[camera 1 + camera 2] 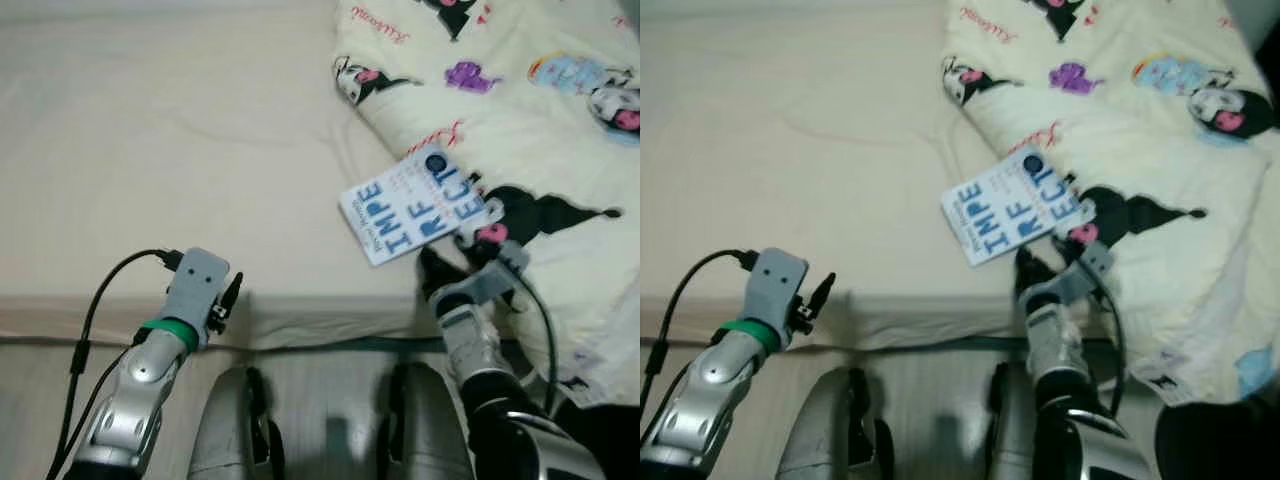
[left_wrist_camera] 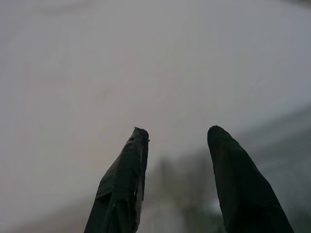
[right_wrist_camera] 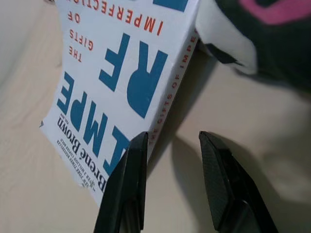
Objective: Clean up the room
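We cannot make out much beyond the left gripper (image 2: 175,141) in its wrist view; past its two black fingers, held apart around nothing, there is only a pale blur and a grey band; from the head camera that gripper hovers just at the near edge of the bed (image 1: 150,150), its silver arm and black cable cut off by the frame. The quilt (image 1: 540,110), soft and rumpled, cream with cartoon prints, runs out of frame at the top and right, and one corner of the book (image 1: 415,205) rests on its edge, with the cover lettering in full view. The book is a flat white paperback with big blue letters and small red ones; it lies tilted on the smooth beige sheet near the bed's front edge, partly against the quilt. The right gripper (image 3: 170,145) is at the book's near long edge; its fingers stand a little apart, one at the spine and one over bare sheet, gripping nothing. Below the mattress edge, striped flooring (image 1: 330,400) and the robot's grey legs (image 1: 235,430) show, blurred.
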